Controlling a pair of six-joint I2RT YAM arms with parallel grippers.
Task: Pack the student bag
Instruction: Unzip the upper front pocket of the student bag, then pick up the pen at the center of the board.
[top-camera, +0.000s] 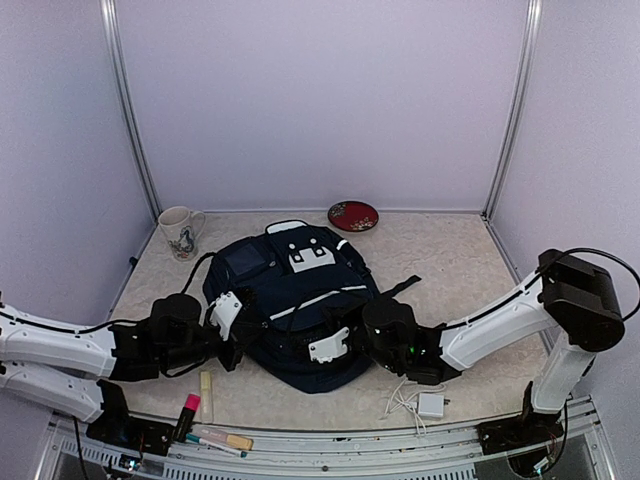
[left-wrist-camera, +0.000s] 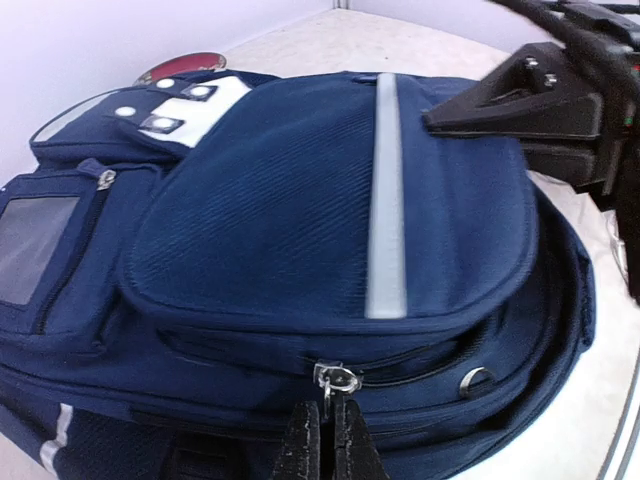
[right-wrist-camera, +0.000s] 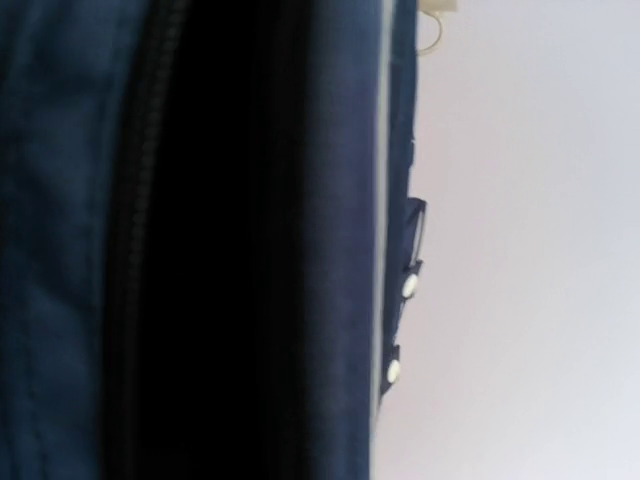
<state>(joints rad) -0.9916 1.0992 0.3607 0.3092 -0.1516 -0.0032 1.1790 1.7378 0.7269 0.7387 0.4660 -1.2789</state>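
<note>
The student bag (top-camera: 290, 300) lies flat in the middle of the table, dark navy with a white top patch and a thin white stripe. It fills most of the left wrist view (left-wrist-camera: 300, 200) and the left part of the right wrist view (right-wrist-camera: 340, 250). My left gripper (left-wrist-camera: 327, 425) is at the bag's near left side (top-camera: 236, 328), shut on the metal zipper pull (left-wrist-camera: 338, 380); that zipper is slightly parted to the right of the pull. My right gripper (top-camera: 335, 345) is shut over the bag's front pocket, by the white stripe, and shows as a black wedge in the left wrist view (left-wrist-camera: 445, 115). Its own fingers are hidden in its wrist view.
A white mug (top-camera: 180, 232) stands back left and a red dish (top-camera: 353, 215) at the back. A white charger with cable (top-camera: 430, 404) lies near right. A pink marker (top-camera: 188, 408), a yellow highlighter (top-camera: 206, 388) and pens (top-camera: 222, 440) lie near left.
</note>
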